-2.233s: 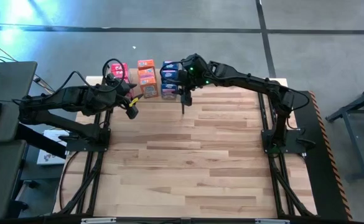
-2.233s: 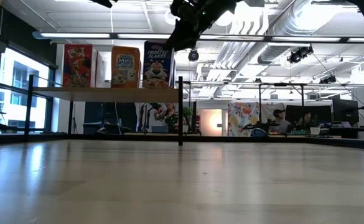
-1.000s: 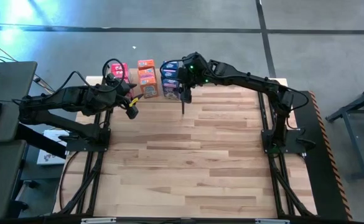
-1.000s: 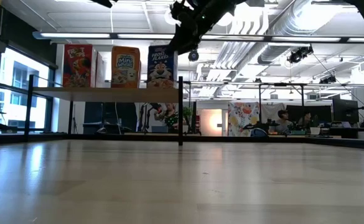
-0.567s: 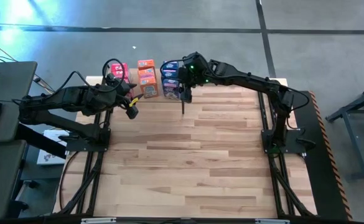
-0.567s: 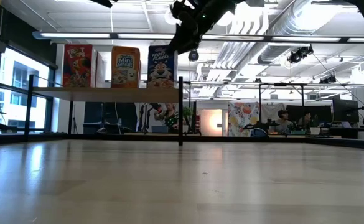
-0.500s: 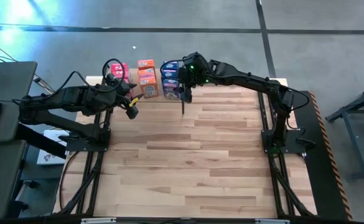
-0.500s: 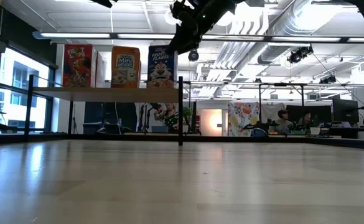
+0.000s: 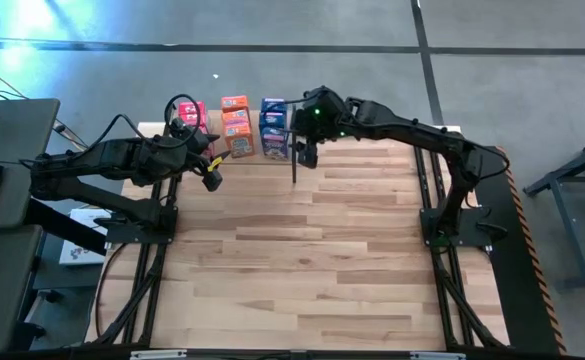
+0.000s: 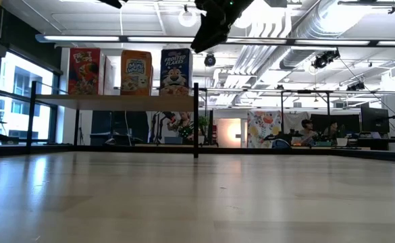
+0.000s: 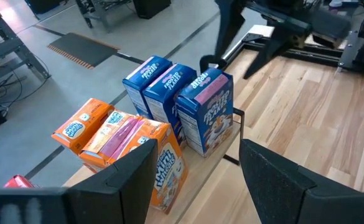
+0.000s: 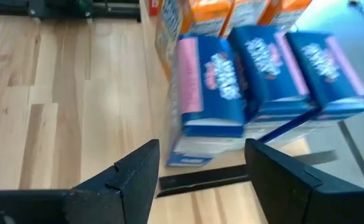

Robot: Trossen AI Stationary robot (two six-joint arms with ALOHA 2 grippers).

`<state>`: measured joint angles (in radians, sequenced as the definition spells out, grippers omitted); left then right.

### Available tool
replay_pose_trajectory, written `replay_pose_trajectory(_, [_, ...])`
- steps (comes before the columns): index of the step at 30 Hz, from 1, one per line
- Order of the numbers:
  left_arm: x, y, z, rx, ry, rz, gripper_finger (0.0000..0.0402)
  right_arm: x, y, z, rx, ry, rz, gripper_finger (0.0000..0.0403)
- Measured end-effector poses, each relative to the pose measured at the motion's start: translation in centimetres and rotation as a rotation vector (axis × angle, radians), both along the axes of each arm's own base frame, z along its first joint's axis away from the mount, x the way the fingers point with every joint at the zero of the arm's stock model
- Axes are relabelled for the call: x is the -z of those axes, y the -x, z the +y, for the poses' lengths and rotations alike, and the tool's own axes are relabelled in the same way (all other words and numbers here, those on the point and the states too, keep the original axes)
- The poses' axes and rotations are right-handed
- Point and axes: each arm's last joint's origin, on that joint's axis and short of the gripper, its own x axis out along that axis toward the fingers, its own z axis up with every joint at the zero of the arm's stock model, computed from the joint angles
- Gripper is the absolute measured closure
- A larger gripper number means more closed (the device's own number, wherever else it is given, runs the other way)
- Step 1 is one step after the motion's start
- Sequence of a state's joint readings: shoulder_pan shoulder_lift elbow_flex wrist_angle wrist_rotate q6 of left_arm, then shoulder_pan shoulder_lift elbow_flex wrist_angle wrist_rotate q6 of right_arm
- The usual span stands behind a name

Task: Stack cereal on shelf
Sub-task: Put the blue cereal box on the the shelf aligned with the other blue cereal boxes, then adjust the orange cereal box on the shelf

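Observation:
Three blue cereal boxes (image 9: 273,127) stand in a row on the shelf (image 10: 116,101) at the table's far edge, next to three orange boxes (image 9: 236,125) and the pink-red boxes (image 9: 194,115). All rest upright on their bottom ends. My right gripper (image 9: 305,152) is open and empty, just right of the blue boxes (image 12: 256,74), above the shelf's right end. Its own view shows it (image 12: 201,152) facing them. My left gripper (image 9: 212,178) is open and empty near the shelf's left end, looking at the boxes (image 11: 169,93).
The shelf's black posts and frame (image 12: 194,177) stand at its corners, one post (image 10: 196,120) just below my right gripper. The plank tabletop (image 9: 302,260) stretches toward the near edge. People and desks show in the room beyond the table.
The front blue box, tilted at first, has come upright on the shelf's right end. My right gripper has then drawn back from it toward the table's right edge and stands clear of the boxes. My left arm has kept still.

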<state>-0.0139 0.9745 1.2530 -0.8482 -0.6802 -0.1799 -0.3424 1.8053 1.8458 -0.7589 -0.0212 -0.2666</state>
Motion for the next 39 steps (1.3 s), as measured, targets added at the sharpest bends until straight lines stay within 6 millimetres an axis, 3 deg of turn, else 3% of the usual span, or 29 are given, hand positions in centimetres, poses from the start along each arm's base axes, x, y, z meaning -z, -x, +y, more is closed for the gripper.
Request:
replay_pose_trajectory(12, [0.0,0.0,0.0,0.000,0.000,0.000,0.0183,0.8,-0.4,1.2,0.041,-0.061,0.043,0.0173])
replay_pose_trajectory(27, [0.0,0.0,0.0,-0.001,0.000,0.000,0.0183,2.4,-1.8,1.1,0.057,-0.072,0.058,0.0173])
replay_pose_trajectory(39, [0.0,0.0,0.0,-0.001,0.000,0.000,0.0183,2.2,-1.7,1.2,0.076,-0.090,0.045,0.0173])
